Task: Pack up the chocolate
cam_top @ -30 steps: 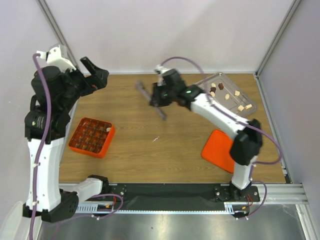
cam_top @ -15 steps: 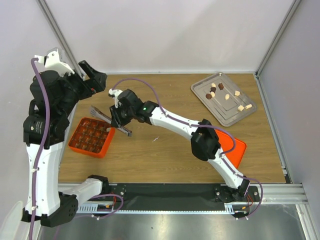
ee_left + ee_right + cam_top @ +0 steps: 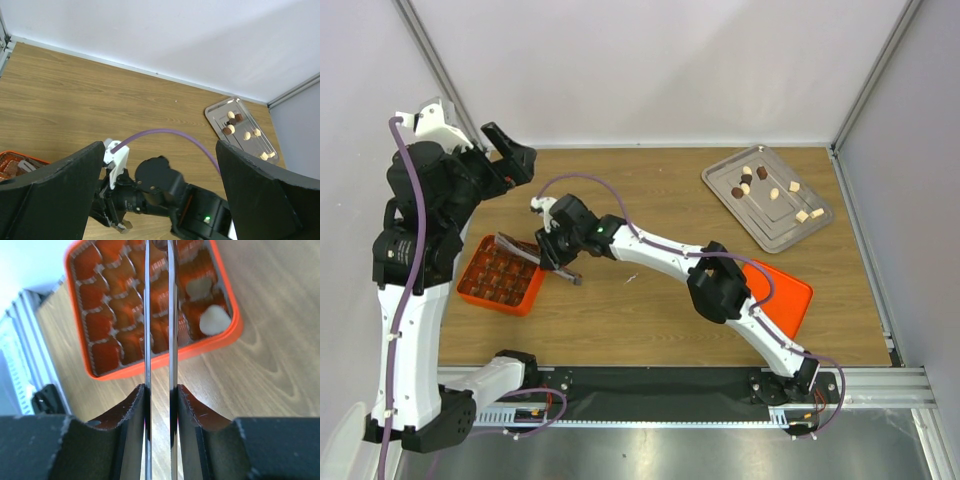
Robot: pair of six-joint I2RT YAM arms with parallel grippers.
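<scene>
Since half a second ago my right arm has reached a little further left, so the tongs [image 3: 520, 250] now lie with their tips over the box [image 3: 535, 290]. My right gripper [image 3: 159, 390] is clamped on the tongs, squeezing the two blades nearly together. My left gripper [image 3: 160, 160] hangs high over the back left of the table, fingers spread wide and holding nothing.

Most of the chocolate [image 3: 750, 182] sits on the tray [image 3: 820, 218] at the far right, well apart from the box. One cream piece [image 3: 215, 320] already lies in a cell by the box's right wall. Something dark shows between the tong tips at the top edge of my wrist view. It is likely a piece, but I cannot be sure.

I judge this to be the placing step. Next I should centre the tips over a free cell, lower them, and ease my squeeze so the blades spring apart. Too early a release risks the piece landing on a divider.
</scene>
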